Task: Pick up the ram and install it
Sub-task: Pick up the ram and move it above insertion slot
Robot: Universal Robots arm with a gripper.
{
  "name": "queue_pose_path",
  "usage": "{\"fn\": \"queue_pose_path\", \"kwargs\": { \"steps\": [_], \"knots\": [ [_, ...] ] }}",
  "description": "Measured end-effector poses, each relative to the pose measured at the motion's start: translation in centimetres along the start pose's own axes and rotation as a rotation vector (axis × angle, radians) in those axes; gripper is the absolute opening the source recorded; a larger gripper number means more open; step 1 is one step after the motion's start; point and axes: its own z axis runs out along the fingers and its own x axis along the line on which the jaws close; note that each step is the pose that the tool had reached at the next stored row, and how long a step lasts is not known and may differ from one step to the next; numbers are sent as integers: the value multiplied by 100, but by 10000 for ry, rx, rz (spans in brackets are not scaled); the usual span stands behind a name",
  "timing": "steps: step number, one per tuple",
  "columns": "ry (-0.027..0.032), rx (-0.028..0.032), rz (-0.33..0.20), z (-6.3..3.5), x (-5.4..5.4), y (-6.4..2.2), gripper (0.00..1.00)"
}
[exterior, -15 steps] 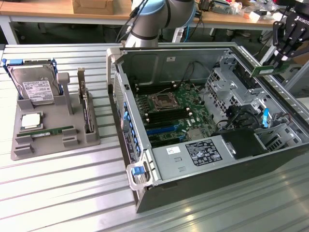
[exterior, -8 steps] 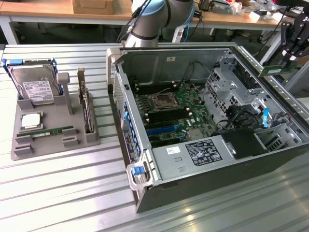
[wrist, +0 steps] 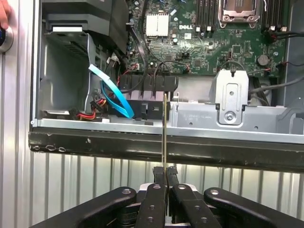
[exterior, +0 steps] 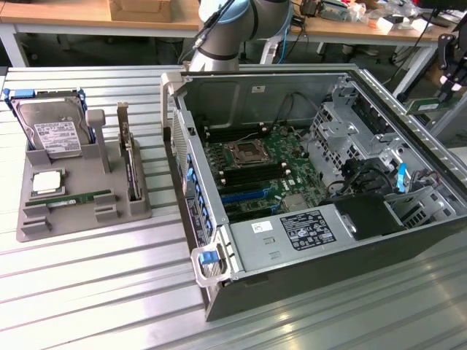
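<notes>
My gripper (wrist: 165, 174) is shut on the ram (wrist: 165, 135), a thin green stick seen edge-on, rising straight up from between the black fingertips (wrist: 158, 175). It hangs outside the open computer case, just off the case's dark side wall (wrist: 95, 142). In the exterior view the gripper (exterior: 446, 79) is at the far right beside the case with the green ram (exterior: 427, 104) under it. The motherboard (exterior: 263, 157) lies inside the case, with long black memory slots (exterior: 244, 173) on either side of the processor socket (exterior: 241, 152).
A grey tray (exterior: 29, 226) at the exterior view's left holds a hard drive (exterior: 55, 133), a processor chip (exterior: 45, 182), an upright card (exterior: 130, 162) and another green stick (exterior: 80, 198). A drive cage (wrist: 231, 97), cables and a blue strap (wrist: 116, 97) sit near the wall. A person's hand (wrist: 4, 12) shows at the edge.
</notes>
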Motion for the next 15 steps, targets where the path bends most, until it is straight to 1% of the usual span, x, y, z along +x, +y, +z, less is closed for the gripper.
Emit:
{"fn": "queue_pose_path", "kwargs": {
  "steps": [1,2,4,7,9,11,13,15],
  "knots": [
    [4,0,0,-1,1,-17,12],
    [17,-2,1,-2,4,-73,12],
    [28,-3,2,-5,6,-115,12],
    [62,-6,3,-11,12,-247,12],
    [71,-8,3,-12,15,-286,12],
    [91,-10,3,-15,18,-358,12],
    [102,-11,5,-17,21,-403,12],
    [117,-14,5,-21,24,-466,12]
  ]
}}
